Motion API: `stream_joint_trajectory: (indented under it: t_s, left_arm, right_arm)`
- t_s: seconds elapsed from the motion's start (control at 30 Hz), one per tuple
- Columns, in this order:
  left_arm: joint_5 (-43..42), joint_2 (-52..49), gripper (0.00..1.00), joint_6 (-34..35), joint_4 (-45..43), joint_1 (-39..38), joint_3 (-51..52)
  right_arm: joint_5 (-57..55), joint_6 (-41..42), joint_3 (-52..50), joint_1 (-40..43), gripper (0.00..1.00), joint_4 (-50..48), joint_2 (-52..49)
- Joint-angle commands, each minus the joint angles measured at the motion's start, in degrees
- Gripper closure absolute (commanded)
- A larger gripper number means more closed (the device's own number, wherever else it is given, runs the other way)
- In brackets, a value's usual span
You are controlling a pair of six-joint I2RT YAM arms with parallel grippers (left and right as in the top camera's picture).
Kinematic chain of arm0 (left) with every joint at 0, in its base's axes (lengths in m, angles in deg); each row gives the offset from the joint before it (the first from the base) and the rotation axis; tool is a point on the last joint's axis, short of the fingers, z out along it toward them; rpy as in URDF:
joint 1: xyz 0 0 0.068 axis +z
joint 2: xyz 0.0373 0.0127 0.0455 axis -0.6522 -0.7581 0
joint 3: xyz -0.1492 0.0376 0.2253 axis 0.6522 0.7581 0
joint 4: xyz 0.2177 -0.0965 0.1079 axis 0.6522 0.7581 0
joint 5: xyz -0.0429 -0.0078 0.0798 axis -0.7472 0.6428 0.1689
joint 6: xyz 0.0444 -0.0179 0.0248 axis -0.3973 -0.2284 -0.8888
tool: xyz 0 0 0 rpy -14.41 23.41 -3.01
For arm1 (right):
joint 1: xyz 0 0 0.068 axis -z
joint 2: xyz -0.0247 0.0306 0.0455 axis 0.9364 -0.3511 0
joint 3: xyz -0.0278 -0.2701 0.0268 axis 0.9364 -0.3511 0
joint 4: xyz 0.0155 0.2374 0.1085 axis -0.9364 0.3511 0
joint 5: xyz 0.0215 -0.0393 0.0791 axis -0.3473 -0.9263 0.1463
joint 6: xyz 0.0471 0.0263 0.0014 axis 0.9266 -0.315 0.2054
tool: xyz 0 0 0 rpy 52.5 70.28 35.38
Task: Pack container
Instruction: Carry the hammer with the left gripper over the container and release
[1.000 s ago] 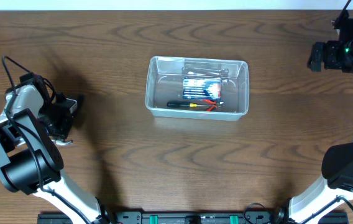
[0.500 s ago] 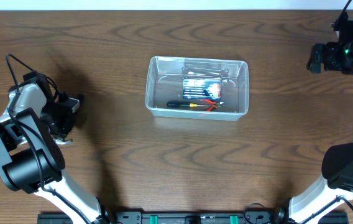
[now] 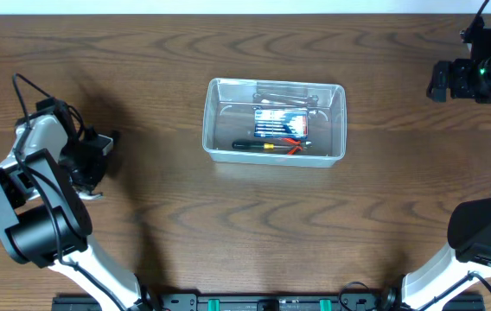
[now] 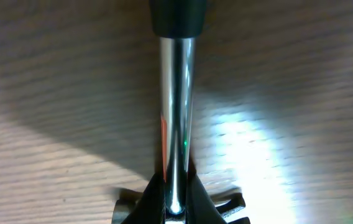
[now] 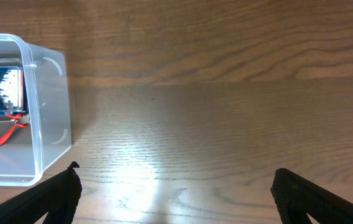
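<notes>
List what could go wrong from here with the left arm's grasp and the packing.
1. The left gripper pinches the tool by its smooth chrome shaft, with the black handle far out, so it may slip or swing when carried.
2. The container already holds a blue packet and red-handled pliers. The long tool could land propped on them.

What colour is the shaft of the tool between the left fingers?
Shiny silver; the metal shaft shows best in the left wrist view.

Left gripper (image 4: pixel 175 200) clamped on shiny metal tool shaft (image 4: pixel 176 93); dark handle (image 4: pixel 178 15) at top; wood table (image 4: pixel 301 74) beneath.
</notes>
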Motion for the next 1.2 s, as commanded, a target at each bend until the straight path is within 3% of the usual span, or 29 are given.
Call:
stream_joint_trajectory:
  t_s: [0.0, 0.27, 0.4, 0.57, 0.8, 0.97, 1.17]
  left_arm:
    - [-1.0, 2.5, 0.94, 2.2, 0.5, -2.0, -2.6]
    - [-1.0, 12.2, 0.94, 9.2, 0.3, -6.4, -3.3]
    - [-9.1, 18.1, 0.94, 11.0, -0.1, -9.4, -3.5]
    - [-10.0, 25.3, 0.94, 11.0, -4.1, -18.9, -3.8]
    - [-8.9, 30.2, 0.94, 3.6, -8.3, -36.4, -7.7]
    - [-8.9, 29.4, 0.94, -4.3, -16.0, -47.8, -8.6]
    - [-8.3, 22.3, 0.94, -7.1, -17.5, -52.2, -8.6]
  right_arm:
    - [-1.3, 0.4, -0.1, 0.3, 0.01, 0.0, -0.2]
    - [-1.6, 0.4, -0.1, 0.3, 0.01, 0.1, -0.2]
    - [-1.6, 1.1, -0.1, 0.3, 0.01, -0.1, -0.2]
    - [-1.4, 3.5, -0.1, 0.3, 0.01, -2.8, -0.2]
    - [0.7, 6.2, -0.1, 0.2, 0.01, -3.1, -0.2]
    - [2.9, 6.2, -0.1, 0.2, 0.01, -2.9, -0.2]
    - [5.1, 6.2, -0.1, 0.2, 0.01, -2.7, -0.2]
